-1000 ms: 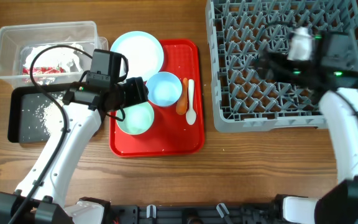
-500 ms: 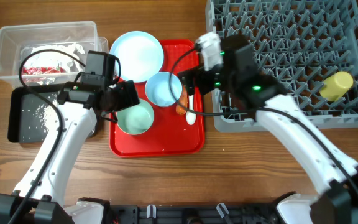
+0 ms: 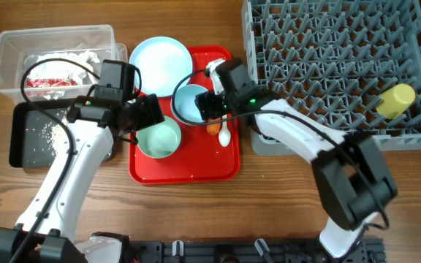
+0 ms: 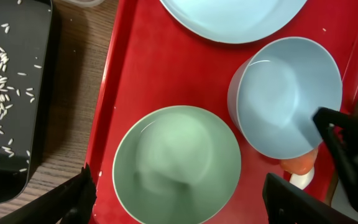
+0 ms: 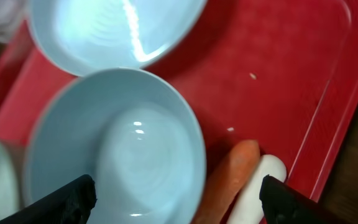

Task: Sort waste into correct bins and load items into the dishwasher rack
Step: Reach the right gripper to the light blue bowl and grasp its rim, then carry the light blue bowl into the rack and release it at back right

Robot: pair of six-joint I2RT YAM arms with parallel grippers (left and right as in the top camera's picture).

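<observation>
1. The yellow cup (image 3: pixel 395 100) now lies on its side at the right edge of the dishwasher rack (image 3: pixel 305 142). A second ago the right arm covered that area, so one item appears loaded.
2. The right gripper (image 3: pixel 205 102) has crossed from the rack to the centre of the frame and hangs over the light blue bowl (image 3: pixel 191 104). Its fingers are spread wide and hold nothing. This bowl is probably the next pick.
3. The orange-brown spoon (image 3: pixel 213 123) and the white spoon (image 3: pixel 224 120) lie side by side just right of that bowl, on the red tray (image 3: pixel 188 164).
4. The left gripper (image 3: pixel 156 117) has held its place above the pale green bowl (image 3: pixel 159 137) and has spread its fingers wider. It is empty.
5. The plate (image 3: pixel 161 63) sits at the tray's top edge.
6. At upper left, the wrapper (image 3: pixel 50 77) is in the clear tub (image 3: pixel 6 44). The rice (image 3: pixel 47 131) is in the black tray (image 3: pixel 17 146) below it.
7. No brand, label or writing can be read in any view.
</observation>
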